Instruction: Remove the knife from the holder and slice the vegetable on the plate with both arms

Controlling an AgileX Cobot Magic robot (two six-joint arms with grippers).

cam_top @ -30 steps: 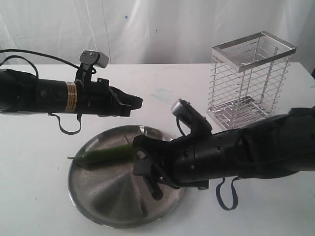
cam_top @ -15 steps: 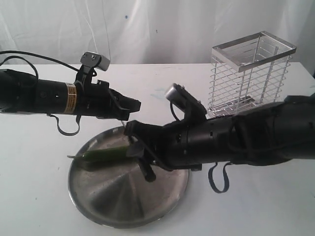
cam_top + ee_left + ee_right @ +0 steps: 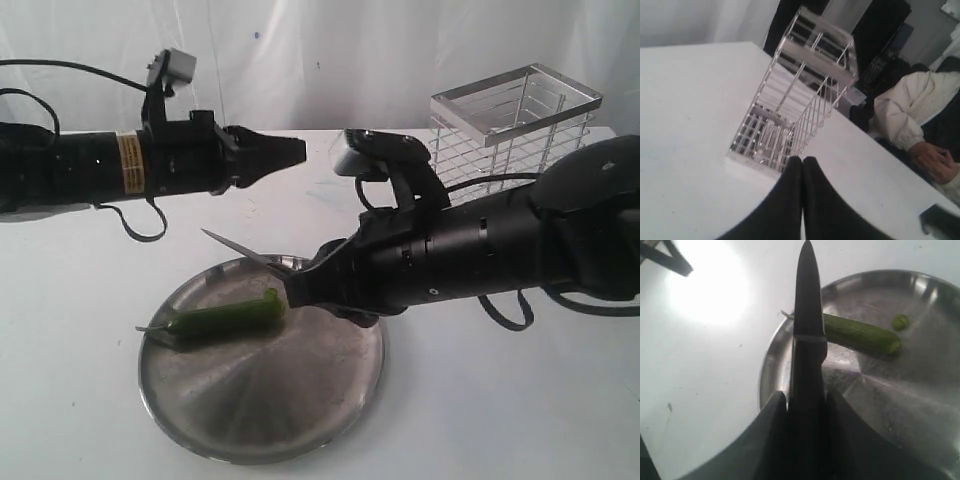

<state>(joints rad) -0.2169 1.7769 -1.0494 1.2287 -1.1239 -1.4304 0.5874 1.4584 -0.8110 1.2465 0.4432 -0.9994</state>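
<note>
My right tool (image 3: 807, 402) clamps the knife (image 3: 807, 305) by its handle, blade aimed out over the plate (image 3: 250, 452), lifting away after a cut. The vegetable (image 3: 225, 318) lies at the plate's 10 o'clock, below the blade. My left tool (image 3: 292, 152) is pressed closed and empty, hovering at 12, pinning nothing. The holder (image 3: 510, 150) stands at 2 o'clock.
</note>
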